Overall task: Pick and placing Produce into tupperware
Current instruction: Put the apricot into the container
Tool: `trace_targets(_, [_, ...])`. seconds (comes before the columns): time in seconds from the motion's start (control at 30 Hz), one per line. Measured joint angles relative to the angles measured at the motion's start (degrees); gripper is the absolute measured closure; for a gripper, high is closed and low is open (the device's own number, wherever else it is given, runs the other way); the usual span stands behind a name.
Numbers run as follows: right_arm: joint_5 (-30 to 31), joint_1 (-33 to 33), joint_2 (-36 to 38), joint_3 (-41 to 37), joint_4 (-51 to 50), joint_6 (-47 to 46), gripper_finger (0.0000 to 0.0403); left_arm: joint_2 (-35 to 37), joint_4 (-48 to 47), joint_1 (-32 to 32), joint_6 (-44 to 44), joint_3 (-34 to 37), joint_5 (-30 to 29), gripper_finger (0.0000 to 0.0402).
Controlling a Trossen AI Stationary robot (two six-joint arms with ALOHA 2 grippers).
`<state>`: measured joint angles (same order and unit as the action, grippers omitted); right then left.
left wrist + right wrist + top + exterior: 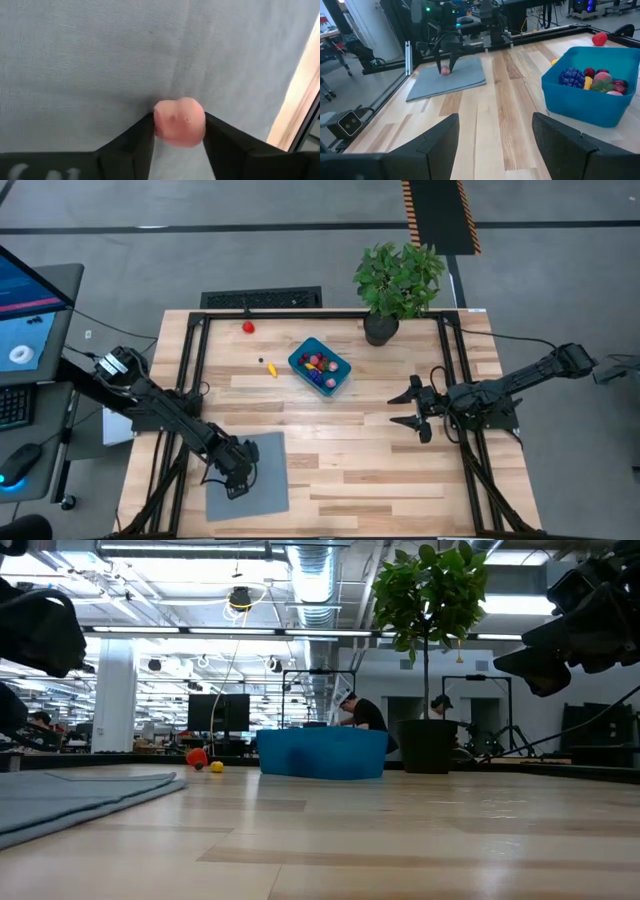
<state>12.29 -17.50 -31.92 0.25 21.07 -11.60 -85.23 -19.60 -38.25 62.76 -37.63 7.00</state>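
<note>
The teal tupperware (319, 366) (587, 92) stands on the table's far middle with several toy pieces in it: purple, red, pink and yellow. A red piece (248, 326) and a yellow piece (272, 370) lie loose on the wood to its left. My left gripper (237, 480) (179, 131) points down over the grey sheet (265, 480) at the near left, shut on a small pink produce piece (179, 122) (444, 70). My right gripper (412, 408) (495, 140) hovers open above the right side of the table, pointing toward the left. My left gripper pinches the pink produce piece (172, 125) between its two fingertips (142, 135), one on each side. The fingers come from above, pointing down. The piece is at or just above the grey sheet; I cannot tell whether it is lifted clear.
A potted plant (398, 285) stands at the far edge, right of the tupperware. A tiny dark bit (261, 361) lies by the yellow piece. Black frame rails (195, 360) run along the table's sides. Bare wood lies between the sheet and the tupperware.
</note>
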Motion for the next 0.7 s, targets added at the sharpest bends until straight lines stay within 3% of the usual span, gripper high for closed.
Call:
trace_targets(0.2, [0.0, 0.0, 0.01, 0.0, -0.03, 0.0, 0.0129, 0.23, -0.17, 1.47, -4.32, 0.0, 1.97, 0.0322])
trace_targets(0.33, [0.0, 0.0, 0.01, 0.0, -0.02, -0.01, 0.0129, 2.25, 0.93, 2.07, -11.59, 0.0, -2.13, 0.0328])
trace_targets(0.53, [0.02, 0.0, 0.0, 0.0, -0.01, 0.0, 0.0129, 12.19, 2.69, 2.72, -24.35, 0.02, -19.17, 0.0287])
trace_targets(0.7, [0.0, 0.0, 0.0, 0.0, -0.04, -0.01, 0.0129, 23.94, 1.25, 2.98, -31.82, 0.0, -29.43, 0.029])
